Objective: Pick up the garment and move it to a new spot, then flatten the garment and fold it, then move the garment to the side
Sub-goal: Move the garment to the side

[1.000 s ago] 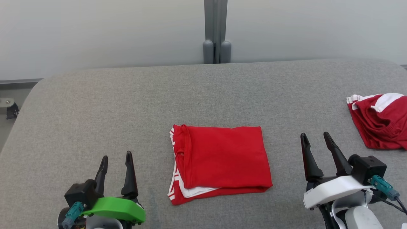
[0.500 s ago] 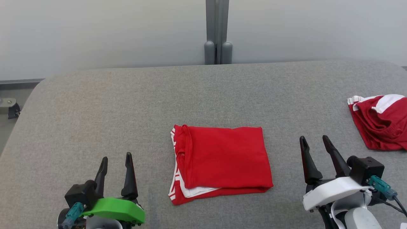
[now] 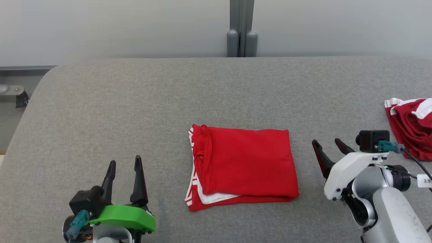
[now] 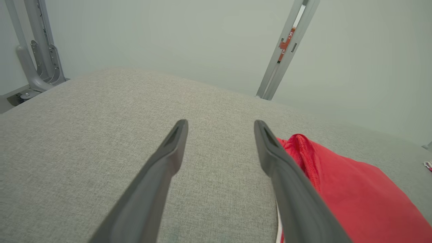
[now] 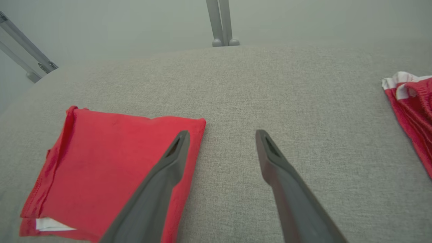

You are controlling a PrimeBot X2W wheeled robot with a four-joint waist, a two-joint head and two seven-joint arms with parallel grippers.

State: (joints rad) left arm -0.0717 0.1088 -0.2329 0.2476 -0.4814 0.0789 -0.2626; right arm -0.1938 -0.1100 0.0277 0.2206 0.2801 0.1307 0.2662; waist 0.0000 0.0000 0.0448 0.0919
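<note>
A red garment (image 3: 243,165) with white trim lies folded into a neat rectangle in the middle of the grey padded table (image 3: 135,101). My left gripper (image 3: 125,159) is at the lower left, open and empty, well to the left of the garment. In the left wrist view the left gripper (image 4: 220,122) points over bare fabric, with the garment (image 4: 351,199) just beyond its right finger. My right gripper (image 3: 326,141) hangs open and empty just right of the garment's right edge. In the right wrist view the right gripper (image 5: 221,132) has its left finger over the garment (image 5: 111,168) corner.
A second red and white garment (image 3: 410,131) lies crumpled at the table's right edge, and this second garment (image 5: 413,111) is also at the right in the right wrist view. A grey post (image 3: 241,30) stands behind the table. The table's rounded left edge drops off near a metal bracket (image 3: 13,92).
The head camera has shifted, sliding the scene right. My right arm has lowered and tipped so its fingers lean up and left, nearer the garment's right edge. The left gripper and garment stay put.
</note>
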